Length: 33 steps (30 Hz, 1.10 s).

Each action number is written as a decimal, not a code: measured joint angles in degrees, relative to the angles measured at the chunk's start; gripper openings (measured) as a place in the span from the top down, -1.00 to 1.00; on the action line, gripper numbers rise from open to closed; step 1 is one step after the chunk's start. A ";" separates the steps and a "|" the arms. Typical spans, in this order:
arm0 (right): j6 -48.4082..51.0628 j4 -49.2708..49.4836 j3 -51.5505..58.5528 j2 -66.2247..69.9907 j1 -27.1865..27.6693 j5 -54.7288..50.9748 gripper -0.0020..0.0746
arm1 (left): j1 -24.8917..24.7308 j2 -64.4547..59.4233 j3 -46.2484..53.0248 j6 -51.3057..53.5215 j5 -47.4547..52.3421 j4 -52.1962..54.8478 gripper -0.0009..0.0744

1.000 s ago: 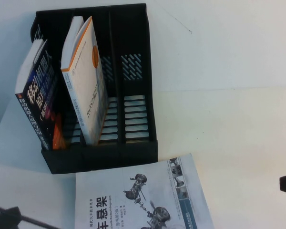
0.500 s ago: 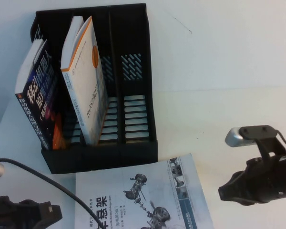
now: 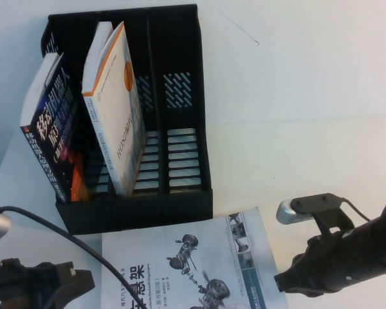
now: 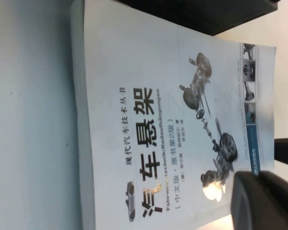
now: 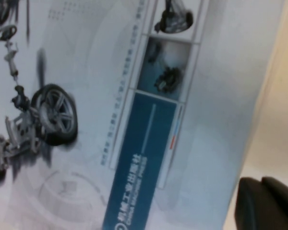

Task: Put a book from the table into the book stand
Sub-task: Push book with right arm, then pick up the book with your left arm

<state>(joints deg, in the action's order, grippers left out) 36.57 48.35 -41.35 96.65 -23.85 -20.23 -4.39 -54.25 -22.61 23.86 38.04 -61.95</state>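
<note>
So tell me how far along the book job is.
Nothing is done yet: the car-chassis book lies flat on the white table in front of the black book stand, whose right compartment is empty. In hand: the right end effector sits by the book's teal-strip edge; the left end effector, shut, waits at its other side. Left: gripping, lifting, slotting it in.

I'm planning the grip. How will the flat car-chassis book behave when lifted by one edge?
The book looks thin and soft-covered, so it would probably sag if lifted by one edge. It lies flat on the table, so getting under an edge may be awkward. Its cover looks smooth, perhaps slippery. The right hand is at its teal-strip edge; the left hand is beside it.
</note>
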 joint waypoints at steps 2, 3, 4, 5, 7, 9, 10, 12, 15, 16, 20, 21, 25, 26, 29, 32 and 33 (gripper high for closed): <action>0.00 0.00 0.00 0.50 -1.12 0.76 0.95 | 0.00 0.00 0.00 1.34 -0.29 -1.00 0.98; 0.00 -0.12 0.00 0.74 -1.55 1.17 0.95 | 0.00 0.00 0.00 1.99 -0.29 -1.78 0.98; 0.11 -0.12 -0.09 0.86 -2.12 1.67 0.95 | 0.00 0.00 0.00 2.71 -0.29 -2.67 0.98; 0.11 -0.22 -0.22 0.99 -2.76 2.18 0.95 | 0.00 0.00 0.00 3.50 -0.29 -3.56 0.98; 0.11 -0.22 -0.87 1.49 -4.16 2.60 0.95 | 0.00 -0.09 0.00 5.20 -0.29 -5.31 0.98; 0.11 -0.22 -1.57 1.96 -5.57 2.87 0.95 | 0.00 -0.09 0.00 6.58 -0.40 -7.12 0.98; 0.11 -0.22 -2.07 2.25 -6.40 2.87 0.95 | 0.00 -0.09 0.00 7.24 -0.49 -7.98 0.98; 0.01 -0.22 -2.94 2.60 -7.71 2.87 0.95 | 0.00 -0.09 0.00 8.51 -0.49 -9.38 0.92; -0.10 0.06 -4.28 2.94 -8.73 2.55 0.95 | 0.00 -0.09 0.00 11.18 -0.73 -11.44 0.69; -0.25 0.15 -4.62 3.04 -8.85 2.55 0.95 | 0.00 -0.09 0.00 11.72 -0.74 -11.99 0.56; -0.49 0.30 -4.72 3.04 -8.85 2.80 0.95 | 0.00 -0.09 0.00 12.44 -0.96 -12.73 0.06; -0.65 0.30 -4.72 3.04 -8.85 2.80 0.95 | 0.00 -0.09 0.00 12.44 -1.14 -12.81 0.01; -4.92 -4.37 -4.72 3.04 -8.85 1.65 0.95 | 0.65 -0.09 -1.03 12.44 -1.58 -12.16 -0.09; -7.17 -6.78 -4.72 2.93 -8.62 1.20 0.95 | 1.55 -0.09 -1.68 12.44 -1.11 -11.73 -0.10; -15.49 -15.65 -4.72 1.08 -7.07 -0.66 0.95 | 6.02 -0.22 -4.03 11.92 2.36 -8.75 -0.10; -22.89 -22.70 -4.72 -2.64 -4.46 -3.29 0.95 | 12.71 -1.51 -6.29 11.55 8.43 -5.52 -0.11; -24.56 -24.11 -4.72 -4.00 -3.62 -4.16 0.95 | 14.56 -2.41 -6.81 11.55 10.95 -4.57 -0.11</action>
<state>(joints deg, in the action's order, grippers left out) 12.01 24.24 -46.06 92.66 -27.47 -24.39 10.17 -56.66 -29.42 35.41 48.99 -66.52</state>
